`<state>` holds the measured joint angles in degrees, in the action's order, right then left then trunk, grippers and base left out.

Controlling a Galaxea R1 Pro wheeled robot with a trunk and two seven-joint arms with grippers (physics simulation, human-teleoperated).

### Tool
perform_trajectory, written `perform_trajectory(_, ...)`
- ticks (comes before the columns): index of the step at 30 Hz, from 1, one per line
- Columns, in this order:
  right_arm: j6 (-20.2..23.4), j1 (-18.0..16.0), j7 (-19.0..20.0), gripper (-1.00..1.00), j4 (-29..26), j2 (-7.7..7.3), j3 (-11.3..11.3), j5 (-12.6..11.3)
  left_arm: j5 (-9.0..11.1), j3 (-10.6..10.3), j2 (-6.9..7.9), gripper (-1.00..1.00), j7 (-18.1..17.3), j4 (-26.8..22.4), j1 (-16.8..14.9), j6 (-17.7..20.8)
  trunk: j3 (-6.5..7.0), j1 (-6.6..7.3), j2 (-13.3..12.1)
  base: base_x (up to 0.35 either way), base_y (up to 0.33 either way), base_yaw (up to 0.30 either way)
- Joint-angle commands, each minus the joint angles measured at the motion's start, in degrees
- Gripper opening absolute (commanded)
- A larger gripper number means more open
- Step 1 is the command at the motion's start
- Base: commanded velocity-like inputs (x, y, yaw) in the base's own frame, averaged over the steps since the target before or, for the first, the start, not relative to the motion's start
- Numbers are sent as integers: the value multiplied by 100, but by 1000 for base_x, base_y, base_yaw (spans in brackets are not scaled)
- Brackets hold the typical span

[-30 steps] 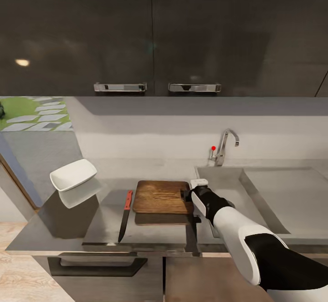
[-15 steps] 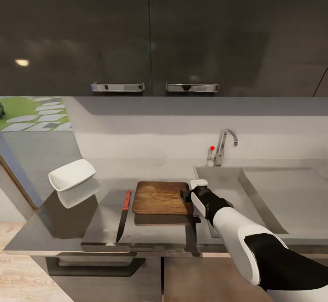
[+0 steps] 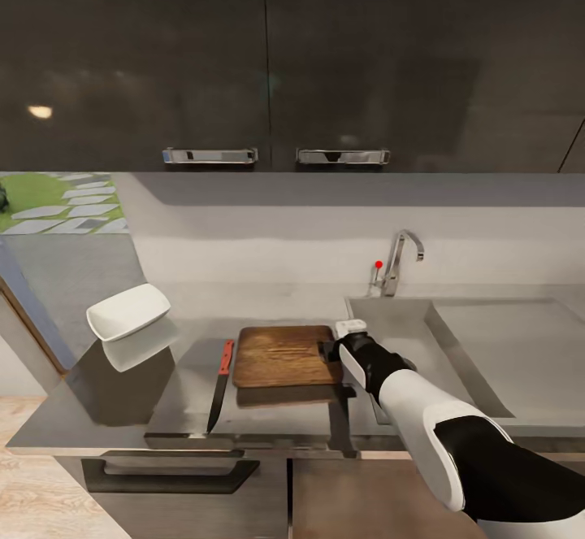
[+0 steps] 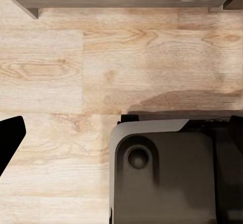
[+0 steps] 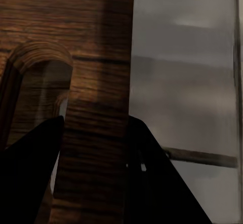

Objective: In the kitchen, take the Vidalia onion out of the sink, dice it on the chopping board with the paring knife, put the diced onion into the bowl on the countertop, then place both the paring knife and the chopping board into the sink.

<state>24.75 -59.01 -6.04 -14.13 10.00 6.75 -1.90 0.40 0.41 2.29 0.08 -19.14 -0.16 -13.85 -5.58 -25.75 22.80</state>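
Countertop – 1 chopping board, 1 paring knife, 1 bowl

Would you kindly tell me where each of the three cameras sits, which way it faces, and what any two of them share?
Head view: on the robot's head, looking forward and down at the countertop, sink, bowl and paring knife; the right arm reaches to the chopping board.
Left wrist view: near the left gripper, facing down at the wooden floor and a dark part of the robot.
Right wrist view: near the right gripper, jaws astride the chopping board's edge.
Shared: head and right wrist views show the board.
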Motion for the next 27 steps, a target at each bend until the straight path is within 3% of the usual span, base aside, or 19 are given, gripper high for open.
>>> perform_trajectory(1,33,-5,6,-100,-11,0,28,-3,4,3,0,100,1,-2,-1,-14,-12,-3,12,0,0,0)
perform_trajectory(27,21,-5,65,-100,41,-50,19,-3,10,2,0,100,1,0,-1,-13,-105,-3,12,0,0,0)
